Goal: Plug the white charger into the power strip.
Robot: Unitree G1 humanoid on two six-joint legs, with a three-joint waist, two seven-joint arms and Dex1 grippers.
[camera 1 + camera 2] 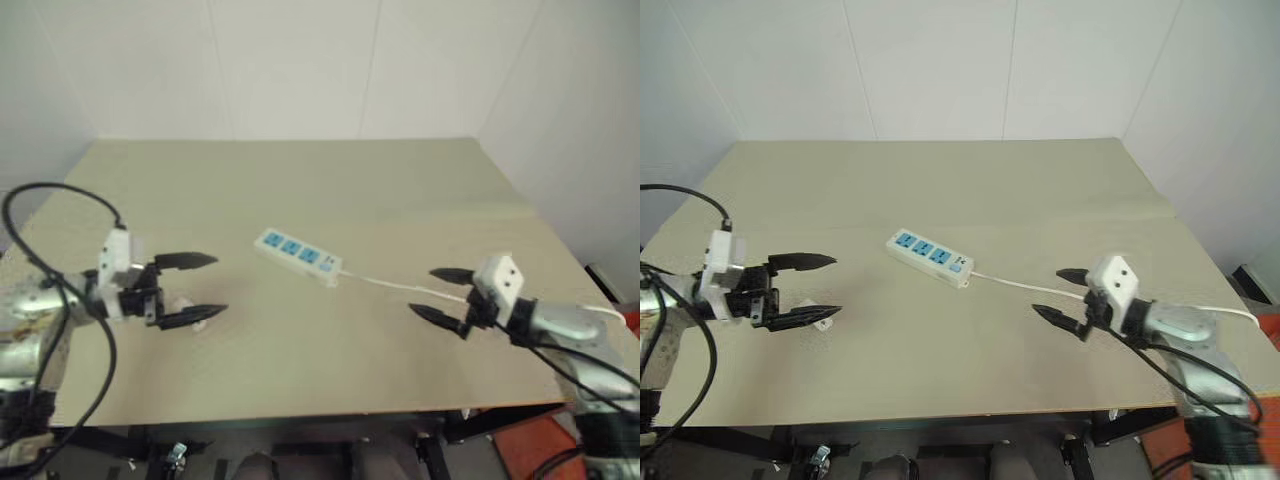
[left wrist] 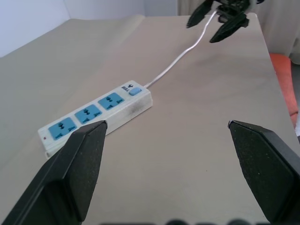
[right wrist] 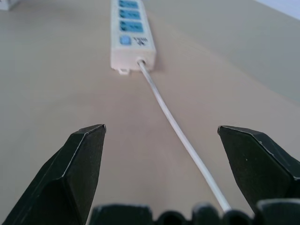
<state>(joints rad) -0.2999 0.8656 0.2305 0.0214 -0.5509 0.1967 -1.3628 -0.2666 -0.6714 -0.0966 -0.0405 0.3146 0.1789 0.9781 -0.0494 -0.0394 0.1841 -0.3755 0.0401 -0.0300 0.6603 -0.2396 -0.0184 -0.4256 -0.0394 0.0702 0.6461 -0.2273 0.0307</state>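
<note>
The power strip (image 1: 298,256) lies flat at the table's middle, three blue socket faces up, and its thin white cord (image 1: 385,284) runs right toward my right arm. The white charger (image 1: 810,304) is a small white block on the table at the left, partly hidden by the lower finger of my left gripper (image 1: 215,285). That gripper hangs open and empty well above it, pointing at the strip (image 2: 93,115). My right gripper (image 1: 422,291) is open and empty to the right of the strip, over the cord (image 3: 173,126).
The beige table (image 1: 330,190) has bare surface behind and in front of the strip. White walls close the far side and the right. A black cable (image 1: 70,200) loops over my left arm. The table's front edge lies close below both grippers.
</note>
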